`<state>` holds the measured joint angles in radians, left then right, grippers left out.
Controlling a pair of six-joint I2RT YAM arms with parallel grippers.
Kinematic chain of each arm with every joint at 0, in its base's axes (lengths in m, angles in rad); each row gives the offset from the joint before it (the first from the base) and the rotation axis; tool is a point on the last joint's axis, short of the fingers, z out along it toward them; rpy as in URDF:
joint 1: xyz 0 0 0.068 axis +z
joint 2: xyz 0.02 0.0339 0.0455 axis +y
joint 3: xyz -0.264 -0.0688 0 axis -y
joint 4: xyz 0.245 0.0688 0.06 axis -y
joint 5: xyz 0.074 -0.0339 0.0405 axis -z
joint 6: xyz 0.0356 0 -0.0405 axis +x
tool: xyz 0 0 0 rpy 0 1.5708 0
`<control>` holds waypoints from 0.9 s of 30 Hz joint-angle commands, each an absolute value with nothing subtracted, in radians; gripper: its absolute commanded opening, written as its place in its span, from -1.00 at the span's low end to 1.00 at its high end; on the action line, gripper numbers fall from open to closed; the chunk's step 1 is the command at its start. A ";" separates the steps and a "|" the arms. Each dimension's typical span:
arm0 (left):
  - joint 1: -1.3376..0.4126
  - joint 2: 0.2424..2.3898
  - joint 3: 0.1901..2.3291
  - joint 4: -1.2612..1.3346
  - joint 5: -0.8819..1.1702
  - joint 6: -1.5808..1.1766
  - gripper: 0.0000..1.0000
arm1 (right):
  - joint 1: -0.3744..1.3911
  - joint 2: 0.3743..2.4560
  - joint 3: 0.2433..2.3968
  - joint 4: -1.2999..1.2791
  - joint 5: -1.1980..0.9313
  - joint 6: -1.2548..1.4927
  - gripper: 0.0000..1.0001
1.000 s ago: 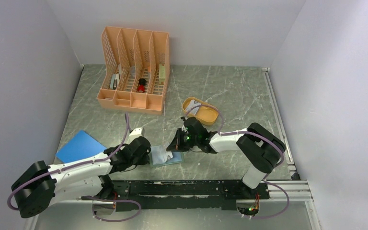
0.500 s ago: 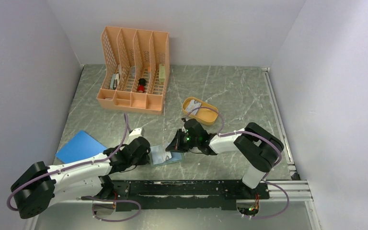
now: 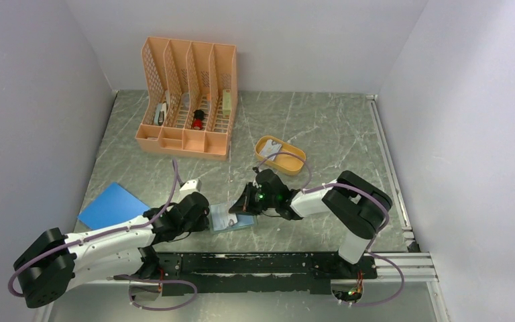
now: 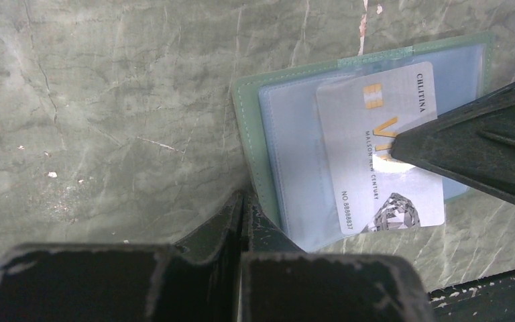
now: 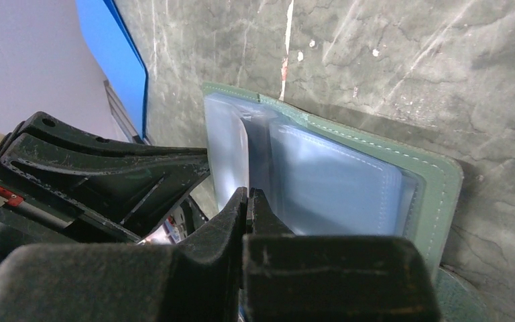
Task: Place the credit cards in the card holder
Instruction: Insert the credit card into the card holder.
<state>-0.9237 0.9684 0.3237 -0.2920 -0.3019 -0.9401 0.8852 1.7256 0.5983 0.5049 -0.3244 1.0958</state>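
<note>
- Jaws on the left arm were shut, tips touching one edge of the card holder (image 4: 281, 134); a pinch could not be confirmed.
- Card holder lay open on the bench (image 3: 322, 127).
- One credit card (image 4: 375, 174) was over its clear pockets, held in the shut jaws on the right arm.
- Orange tray (image 3: 300, 166), beyond the holder, held more cards (image 3: 273, 146).

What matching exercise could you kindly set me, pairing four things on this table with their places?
Things:
1. holder
2. tray
3. blue sheet
4. organizer

Places:
A. far left, towards the back wall
B. near left side
C. near edge, middle
D. mid-table, right of centre

Pairs: 1-C, 2-D, 3-B, 4-A
</note>
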 commanded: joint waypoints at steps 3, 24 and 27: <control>-0.921 0.968 0.301 -0.278 -0.268 -0.934 -0.90 | 0.916 1.757 0.609 0.469 -0.311 1.097 -1.00; -0.922 0.937 0.308 -0.310 -0.284 -0.930 -0.90 | 0.931 1.670 0.681 0.278 -0.277 1.001 -0.20; -0.922 0.935 0.309 -0.309 -0.281 -0.929 -0.90 | 0.935 1.689 0.699 0.271 -0.295 0.995 -0.20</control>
